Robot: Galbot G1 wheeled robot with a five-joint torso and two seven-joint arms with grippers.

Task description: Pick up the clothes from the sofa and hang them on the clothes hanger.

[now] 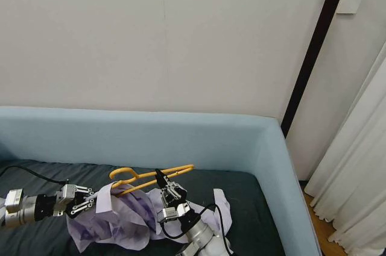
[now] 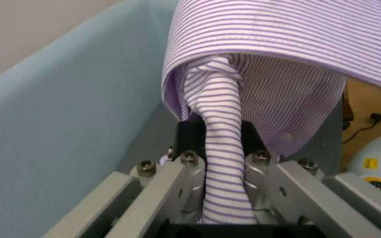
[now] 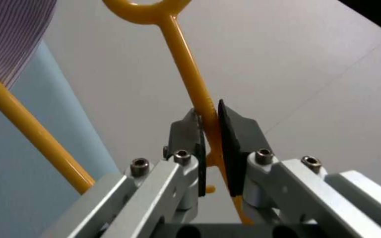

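Observation:
A purple-and-white striped shirt (image 1: 123, 220) lies bunched on the dark sofa seat (image 1: 253, 208). My left gripper (image 1: 89, 200) comes in from the left and is shut on a fold of the shirt (image 2: 220, 163) near its collar. A yellow clothes hanger (image 1: 154, 177) is held tilted above the shirt, its hook toward the left. My right gripper (image 1: 164, 184) rises from the lower middle and is shut on the hanger's bar (image 3: 200, 106). One end of the hanger sits inside the shirt.
The sofa has a light blue backrest (image 1: 139, 135) and a blue right armrest (image 1: 289, 196). A black cable (image 1: 30, 173) runs over the seat at left. A white wall stands behind, with a black frame (image 1: 310, 51) and white curtains (image 1: 356, 171) at right.

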